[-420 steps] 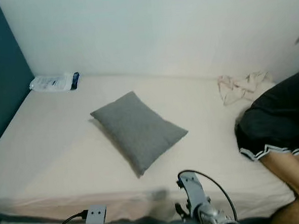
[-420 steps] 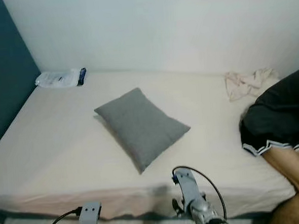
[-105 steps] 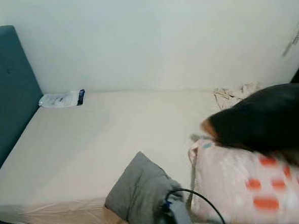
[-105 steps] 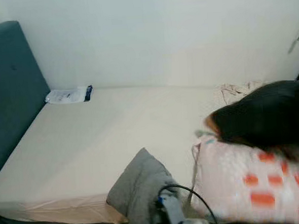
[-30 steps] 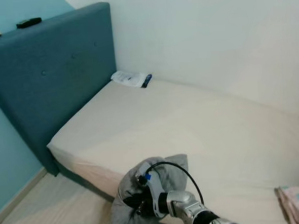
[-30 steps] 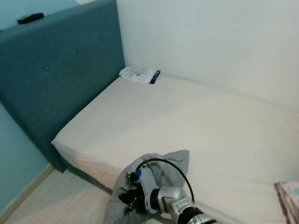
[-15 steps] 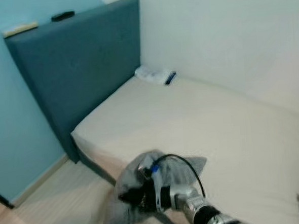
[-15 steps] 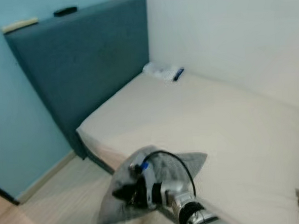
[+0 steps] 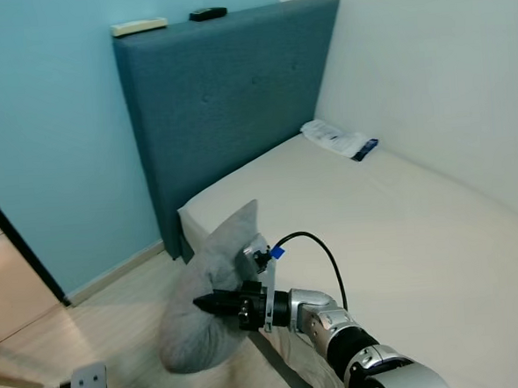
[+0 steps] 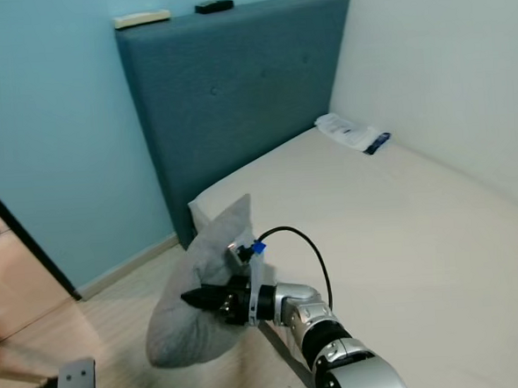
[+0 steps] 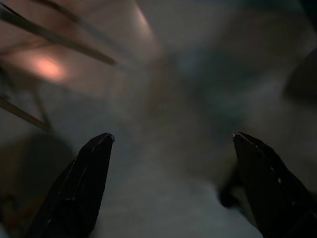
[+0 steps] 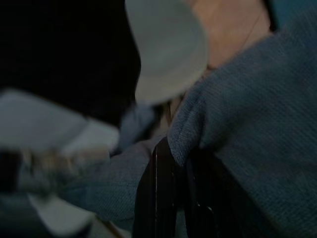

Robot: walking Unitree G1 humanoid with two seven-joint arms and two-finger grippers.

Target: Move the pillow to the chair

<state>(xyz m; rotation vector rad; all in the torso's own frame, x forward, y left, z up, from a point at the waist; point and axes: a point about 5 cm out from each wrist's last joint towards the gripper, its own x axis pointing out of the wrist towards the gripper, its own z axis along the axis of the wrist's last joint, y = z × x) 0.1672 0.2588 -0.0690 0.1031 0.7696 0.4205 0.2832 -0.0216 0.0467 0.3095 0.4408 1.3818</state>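
Your right end effector (image 9: 215, 303) is clamped on the pillow (image 9: 214, 295), its black fingers pinching a fold of the grey cloth, as the right wrist view shows up close. The pillow hangs off the bed (image 9: 402, 238), held out over the floor (image 9: 117, 317) near the bed's corner and the blue headboard (image 9: 227, 99). A chair is partly in sight.

The grip is on a small bunch of fabric, so the slack, heavy bulk below could swing as you turn or walk and work loose from the fingers. Its low end hangs close to the floor and could drag. It could also brush the bed corner if you swing it that way.

The pillow is a soft, coarse-woven grey cushion, sagging into a teardrop with one corner poking up. The headboard is padded, buttoned cloth, the bed sheet smooth and cream, the floor pale wood.

Your left end effector (image 11: 171, 186) hangs idle, fingers spread apart.
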